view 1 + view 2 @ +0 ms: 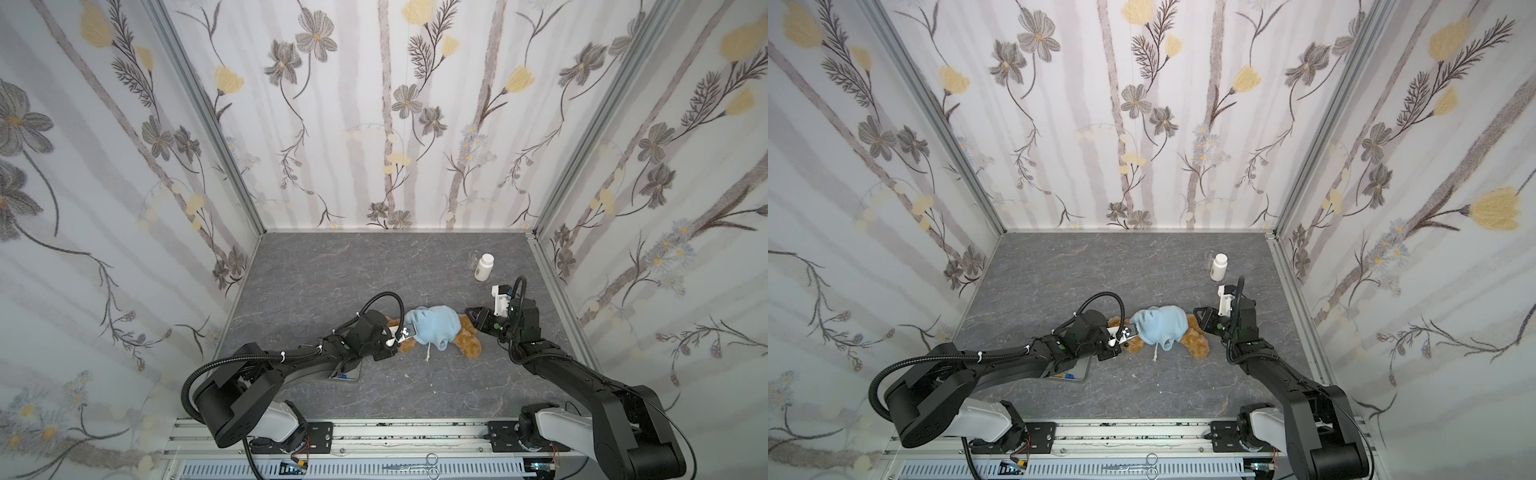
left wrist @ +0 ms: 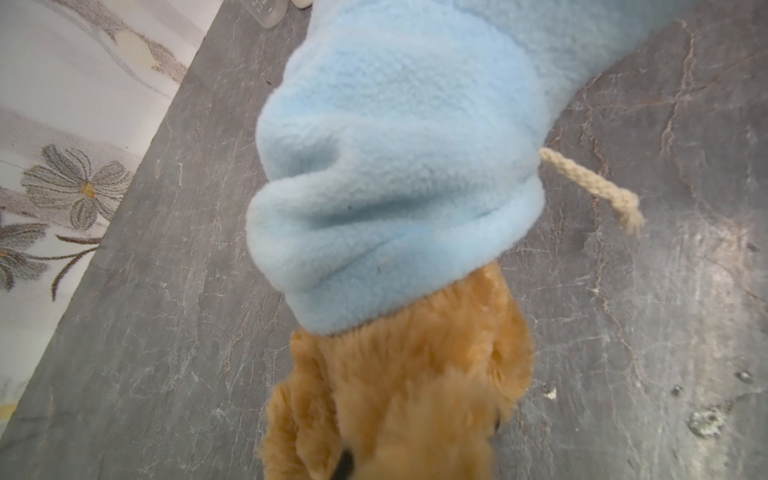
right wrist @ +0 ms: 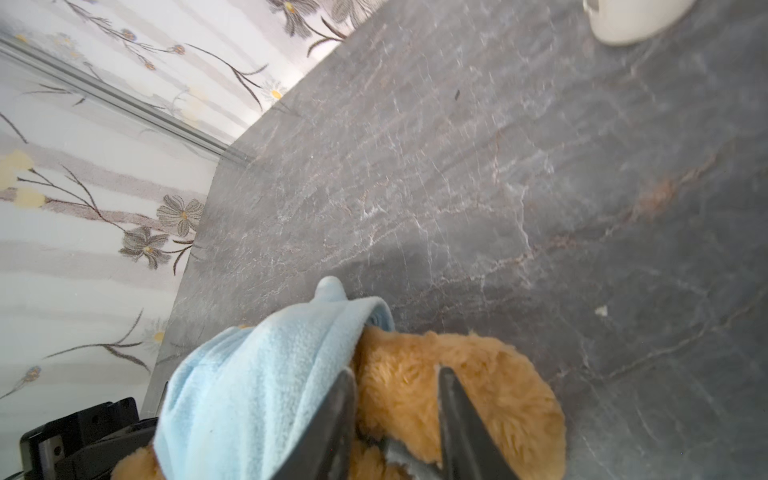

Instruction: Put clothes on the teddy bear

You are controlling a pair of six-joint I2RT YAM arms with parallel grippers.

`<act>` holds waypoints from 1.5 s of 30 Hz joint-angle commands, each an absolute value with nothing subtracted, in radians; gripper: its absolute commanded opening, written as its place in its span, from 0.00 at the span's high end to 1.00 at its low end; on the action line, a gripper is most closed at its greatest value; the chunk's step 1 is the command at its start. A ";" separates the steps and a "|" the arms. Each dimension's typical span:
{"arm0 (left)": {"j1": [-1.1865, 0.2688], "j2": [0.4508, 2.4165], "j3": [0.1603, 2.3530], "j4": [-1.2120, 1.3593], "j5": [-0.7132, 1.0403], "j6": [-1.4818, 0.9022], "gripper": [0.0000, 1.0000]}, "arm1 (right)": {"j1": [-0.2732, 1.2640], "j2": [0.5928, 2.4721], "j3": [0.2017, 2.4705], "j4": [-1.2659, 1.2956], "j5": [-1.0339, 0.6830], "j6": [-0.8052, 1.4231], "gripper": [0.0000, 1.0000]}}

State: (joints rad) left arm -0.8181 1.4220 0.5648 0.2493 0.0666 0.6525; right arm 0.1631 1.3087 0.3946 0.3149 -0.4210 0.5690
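Observation:
The teddy bear (image 1: 469, 347) (image 1: 1196, 345) lies on the grey table, its head toward the left arm. A light blue shirt (image 1: 434, 326) (image 1: 1160, 326) covers its body, while the golden legs stick out toward the right arm. My left gripper (image 1: 405, 334) (image 1: 1129, 332) is shut at the bear's head. In the left wrist view the head fur (image 2: 395, 395) hides the jaws, below the shirt's opening (image 2: 395, 145). My right gripper (image 1: 469, 312) (image 3: 397, 372) is open, its fingers on either side of leg fur (image 3: 498, 374) at the shirt hem (image 3: 257, 374).
A white bottle (image 1: 484, 267) and a small clear cup (image 1: 473, 257) stand at the back right, just behind the right arm. A beige cord (image 1: 427, 353) trails from the shirt. A grey flat tray (image 1: 347, 374) lies under the left arm. Scissors (image 1: 415, 467) rest on the front rail.

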 commanded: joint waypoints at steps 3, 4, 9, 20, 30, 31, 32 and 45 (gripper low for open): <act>-0.816 1.399 0.575 0.221 0.123 0.631 1.00 | 0.166 1.175 0.461 0.196 -0.360 0.393 0.58; -0.814 1.392 0.581 0.221 0.139 0.608 1.00 | 0.171 1.151 0.469 0.182 -0.361 0.374 0.57; -0.786 1.378 0.651 0.198 0.211 0.362 1.00 | 0.236 1.088 0.491 0.138 -0.373 0.331 0.42; -0.580 1.479 0.948 -0.252 0.742 -0.401 1.00 | 0.238 0.970 0.622 0.020 -0.300 0.285 0.37; -0.550 1.608 1.002 -0.242 1.056 -0.546 0.81 | 0.281 1.039 0.624 0.103 -0.354 0.320 0.37; -0.534 1.648 1.009 -0.242 1.038 -0.542 0.73 | 0.291 1.061 0.619 0.118 -0.357 0.329 0.37; -0.512 1.689 1.021 -0.242 1.011 -0.541 0.64 | 0.302 1.078 0.617 0.128 -0.359 0.335 0.37; -0.356 1.579 1.057 -0.245 0.435 -0.356 0.00 | 0.345 1.174 0.540 0.174 -0.339 0.382 0.37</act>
State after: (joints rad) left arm -0.3500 1.6440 1.0821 -0.2474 0.6346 -0.4374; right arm 0.3447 1.1667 0.5499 0.1207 -0.3561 0.3691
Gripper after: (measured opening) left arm 0.997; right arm 0.629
